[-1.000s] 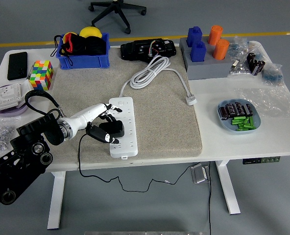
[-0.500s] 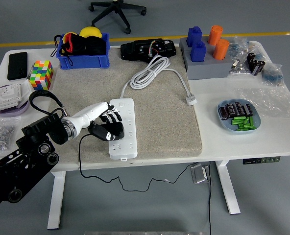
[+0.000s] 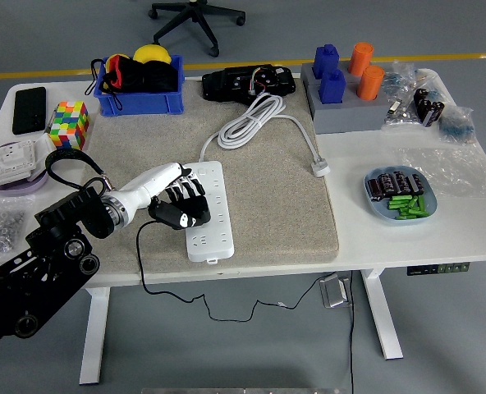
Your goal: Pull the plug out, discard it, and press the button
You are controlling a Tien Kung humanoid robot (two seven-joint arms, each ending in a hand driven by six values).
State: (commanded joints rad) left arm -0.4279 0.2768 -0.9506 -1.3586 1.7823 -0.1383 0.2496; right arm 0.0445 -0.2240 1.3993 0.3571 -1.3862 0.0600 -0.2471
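Note:
A white power strip [image 3: 213, 220] lies lengthwise on the grey mat [image 3: 268, 205], its white cord coiled behind it [image 3: 251, 119] and ending in a white plug [image 3: 319, 170]. My left hand [image 3: 182, 207] comes in from the lower left and sits on the strip's left side. Its black fingers [image 3: 195, 194] are curled around a black plug [image 3: 174, 215]. From the plug a thin black cable [image 3: 141, 254] drops over the table's front edge. Whether the plug's pins are still in the strip is hidden by the hand. The right arm does not show.
Behind the mat are a blue bin [image 3: 138, 92] and a black device [image 3: 249, 82]. A colour cube [image 3: 69, 123], a phone [image 3: 29, 109] and a purple tray [image 3: 9, 168] are at left. A grey block with blue and orange cylinders [image 3: 346, 111] and a blue plate of batteries [image 3: 400, 197] are at right.
My left hand has moved away from me along the strip with the black plug in its fingers. The strip's near end has shifted slightly.

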